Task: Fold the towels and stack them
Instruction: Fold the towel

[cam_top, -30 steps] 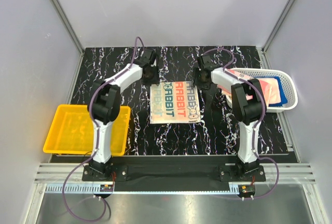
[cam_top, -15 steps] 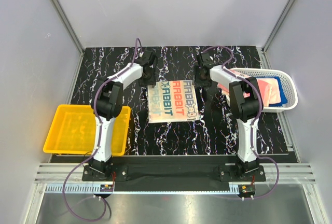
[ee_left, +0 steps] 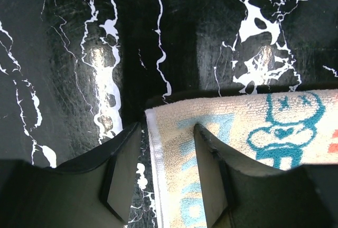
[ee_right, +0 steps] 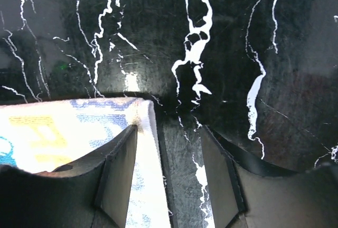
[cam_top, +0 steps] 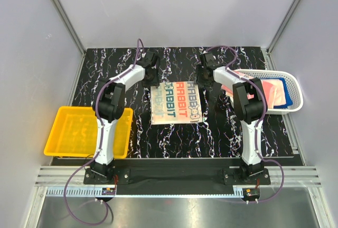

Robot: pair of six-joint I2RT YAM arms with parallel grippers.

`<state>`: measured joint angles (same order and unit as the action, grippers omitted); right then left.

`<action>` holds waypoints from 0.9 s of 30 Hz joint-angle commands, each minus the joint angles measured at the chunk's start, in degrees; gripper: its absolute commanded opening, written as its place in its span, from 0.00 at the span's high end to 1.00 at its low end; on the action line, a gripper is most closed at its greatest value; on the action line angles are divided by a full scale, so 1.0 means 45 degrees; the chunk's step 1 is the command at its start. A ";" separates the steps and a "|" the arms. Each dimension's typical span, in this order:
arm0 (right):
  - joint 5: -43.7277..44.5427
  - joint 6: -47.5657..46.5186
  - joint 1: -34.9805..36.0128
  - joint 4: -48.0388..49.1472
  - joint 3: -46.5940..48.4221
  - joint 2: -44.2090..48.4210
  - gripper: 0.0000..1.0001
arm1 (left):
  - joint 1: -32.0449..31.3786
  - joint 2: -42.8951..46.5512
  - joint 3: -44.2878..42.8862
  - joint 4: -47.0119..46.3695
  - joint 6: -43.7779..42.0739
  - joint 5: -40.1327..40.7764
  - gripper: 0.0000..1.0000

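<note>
Top external: one beige towel (cam_top: 177, 103) with lettering, spread flat on one black marbled table (cam_top: 105, 64). Two arms reaching to its far edge, one gripper at each far corner.

Left gripper (cam_top: 153, 75) at the towel's far left corner. From the left wrist: jaws wide, straddling the towel's left edge, one finger (ee_left: 124, 175) outside the towel over bare table, the other (ee_left: 211, 175) over the cloth. Nothing pinched.

Right gripper (cam_top: 203, 77) at the towel's far right corner. From the right wrist: jaws wide too, one finger (ee_right: 119, 170) over the cloth, the other (ee_right: 222, 170) outside the towel over bare table. Nothing pinched.

Right of the towel, past the right arm: one white basket (cam_top: 296, 80), holding at least one pink towel (cam_top: 274, 91) and one blue towel (cam_top: 288, 88); exact count hard to tell.

Near left of the towel: one yellow bin (cam_top: 63, 127).
</note>
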<state>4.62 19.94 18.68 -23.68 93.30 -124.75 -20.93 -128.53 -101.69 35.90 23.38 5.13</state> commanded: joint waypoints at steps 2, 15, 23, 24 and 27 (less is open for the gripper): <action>-0.0344 0.0080 -0.0068 0.0107 0.0868 -0.0070 0.42 | 0.0158 0.0379 0.0078 -0.0419 0.0332 0.0227 0.50; -0.0578 0.0118 0.0088 0.0165 0.1201 -0.0813 0.52 | 0.0178 0.0261 0.0351 -0.1004 0.0469 0.0033 0.54; -0.0539 0.0021 0.0146 0.0106 0.1299 -0.1067 0.69 | 0.0373 0.0261 0.0819 -0.1764 0.0508 -0.0375 0.58; -0.0558 -0.0056 0.0127 0.0068 0.1318 -0.1067 0.70 | 0.0431 0.0242 0.0917 -0.1863 0.0528 -0.0493 0.58; -0.0598 -0.0096 0.0127 0.0184 0.1183 -0.1087 0.76 | 0.0588 0.0261 0.1152 -0.2196 0.0586 -0.0826 0.58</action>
<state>2.28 20.25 18.83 -23.40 97.49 -128.49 -19.64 -128.01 -98.80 28.64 25.45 3.53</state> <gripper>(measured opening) 0.264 0.419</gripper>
